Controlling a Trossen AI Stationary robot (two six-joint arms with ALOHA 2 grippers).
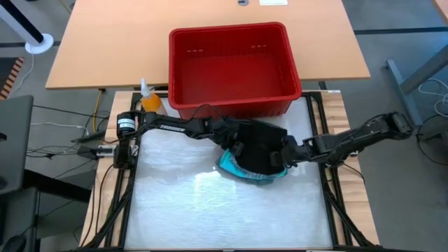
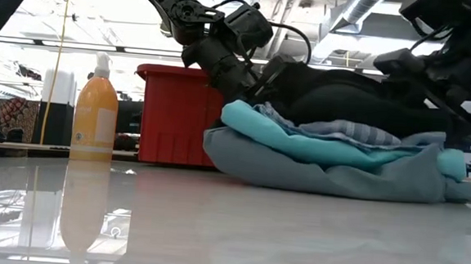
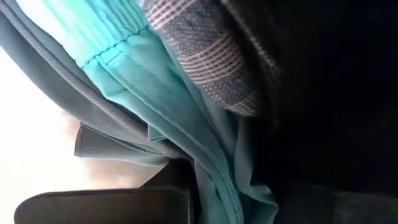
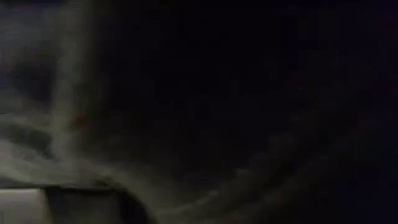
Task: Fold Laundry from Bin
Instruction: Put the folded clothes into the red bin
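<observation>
Looking down from the high view, my left gripper [image 1: 234, 145] and right gripper [image 1: 288, 155] flank the laundry [image 1: 255, 157], piled just before the empty bin [image 1: 231, 66]. Low view: black garment [image 2: 361, 95] lies topmost between them. Wrist views: cloth fills both; finger states untellable.

Turquoise garment [image 3: 155, 106] between grey-green garment [image 3: 68, 106] and striped shirt [image 3: 205, 56], black garment [image 3: 329, 93] alongside.

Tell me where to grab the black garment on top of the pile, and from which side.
Take the black garment at its raised top fold, coming down from above. It lies uppermost on the striped shirt and turquoise garment, so pinching there likely lifts it alone.
</observation>
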